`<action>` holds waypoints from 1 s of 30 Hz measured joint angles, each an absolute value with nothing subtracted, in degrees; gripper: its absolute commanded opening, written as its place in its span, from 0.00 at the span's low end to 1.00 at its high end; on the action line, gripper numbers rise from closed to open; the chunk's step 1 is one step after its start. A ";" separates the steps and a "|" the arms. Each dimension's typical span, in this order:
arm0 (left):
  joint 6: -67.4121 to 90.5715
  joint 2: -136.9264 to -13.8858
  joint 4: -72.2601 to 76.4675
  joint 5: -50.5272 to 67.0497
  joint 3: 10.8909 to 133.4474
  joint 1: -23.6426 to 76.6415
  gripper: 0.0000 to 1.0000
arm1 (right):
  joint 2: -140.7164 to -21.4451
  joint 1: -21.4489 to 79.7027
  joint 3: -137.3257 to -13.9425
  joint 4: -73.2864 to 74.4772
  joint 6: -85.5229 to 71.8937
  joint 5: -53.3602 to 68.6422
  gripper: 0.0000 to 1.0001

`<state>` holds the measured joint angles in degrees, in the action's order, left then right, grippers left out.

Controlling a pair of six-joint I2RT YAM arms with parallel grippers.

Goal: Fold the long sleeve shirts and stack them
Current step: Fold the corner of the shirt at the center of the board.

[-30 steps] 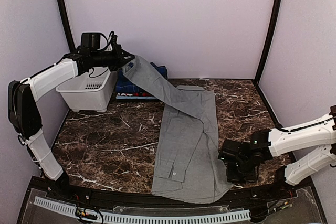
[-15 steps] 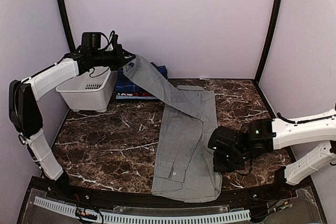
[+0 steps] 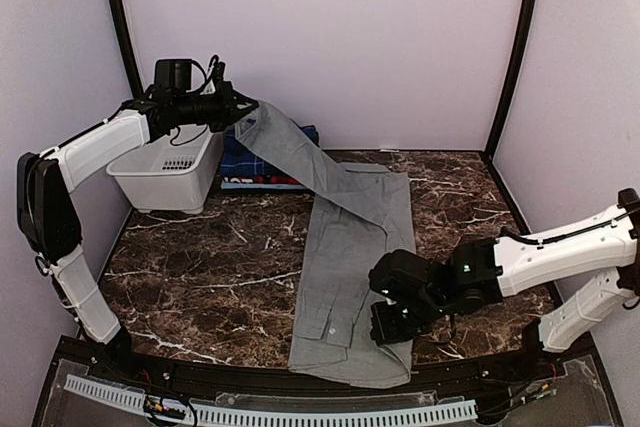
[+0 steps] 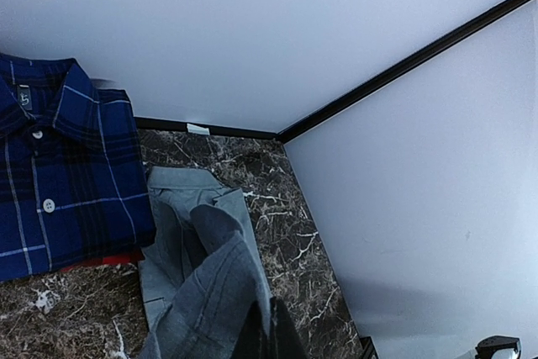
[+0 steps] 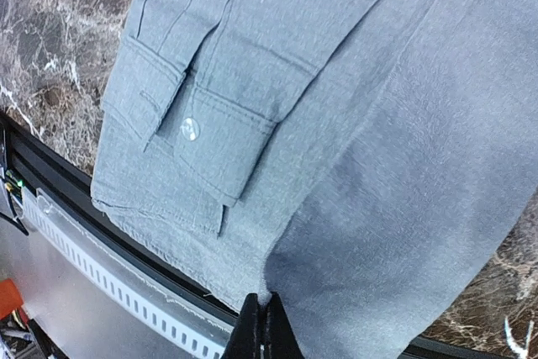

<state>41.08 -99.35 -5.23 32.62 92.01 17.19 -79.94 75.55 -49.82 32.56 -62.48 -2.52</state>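
The light grey shirt lies lengthwise down the middle of the marble table, collar end toward the back wall and hem at the near edge. 1 sleeve rises off the table in a taut diagonal to the left gripper, which hangs above the back left area, beside the white plastic basket. In the left wrist view the grey cloth drapes away from the dark fingertips, which are pressed together on the sleeve end.

The right gripper sits low over the shirt's right side near the hem. Its 2 fingers are closed tight, pinching a fold of the grey fabric. Next to that fold lies the other sleeve's cuff, flat on the shirt body with its button showing.

The dark blue plaid shirt rests folded at the back of the table, just beside the basket, collar and buttons facing up. A red-edged garment peeks from under it.
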 measured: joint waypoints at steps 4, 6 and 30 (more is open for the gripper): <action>40.69 -99.33 -5.26 32.77 92.01 17.19 0.00 | -80.12 76.12 -47.05 29.15 -62.22 0.73 0.00; 40.56 -99.31 -5.23 32.82 91.98 17.19 0.00 | -80.18 76.36 -45.84 28.14 -62.22 1.96 0.00; 39.38 -93.71 -4.32 34.54 81.84 18.37 0.00 | -81.56 77.32 -41.76 20.71 -62.63 6.09 0.02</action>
